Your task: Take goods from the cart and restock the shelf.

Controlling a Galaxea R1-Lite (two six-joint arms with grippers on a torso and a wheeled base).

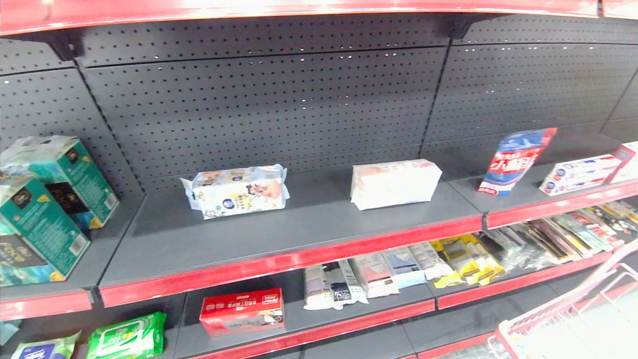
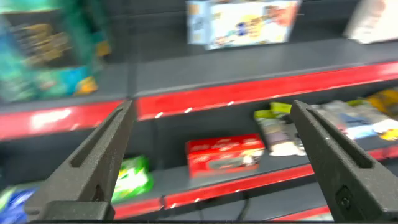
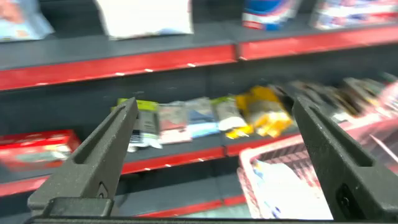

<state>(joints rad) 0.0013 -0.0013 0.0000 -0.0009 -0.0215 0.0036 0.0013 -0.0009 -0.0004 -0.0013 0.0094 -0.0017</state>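
Note:
The grey shelf point(image 1: 299, 224) with a red front lip holds a pale blue printed pack point(image 1: 238, 191) and a white wrapped pack point(image 1: 394, 183) near its back. The pink cart point(image 1: 573, 319) stands at the lower right, with white goods point(image 3: 286, 190) in it. My left gripper point(image 2: 208, 155) hangs open in front of the shelves, facing the red box point(image 2: 225, 155) one level down. My right gripper point(image 3: 214, 149) is open too, held before the lower shelf and above the cart point(image 3: 273, 180). Nothing sits between either pair of fingers.
Teal boxes point(image 1: 45, 209) crowd the shelf's left end. A blue and red pouch point(image 1: 516, 160) and white boxes point(image 1: 580, 174) stand on the right section. Below lie a red box point(image 1: 241, 311), green wipes point(image 1: 127, 336) and several small packets point(image 1: 448, 259).

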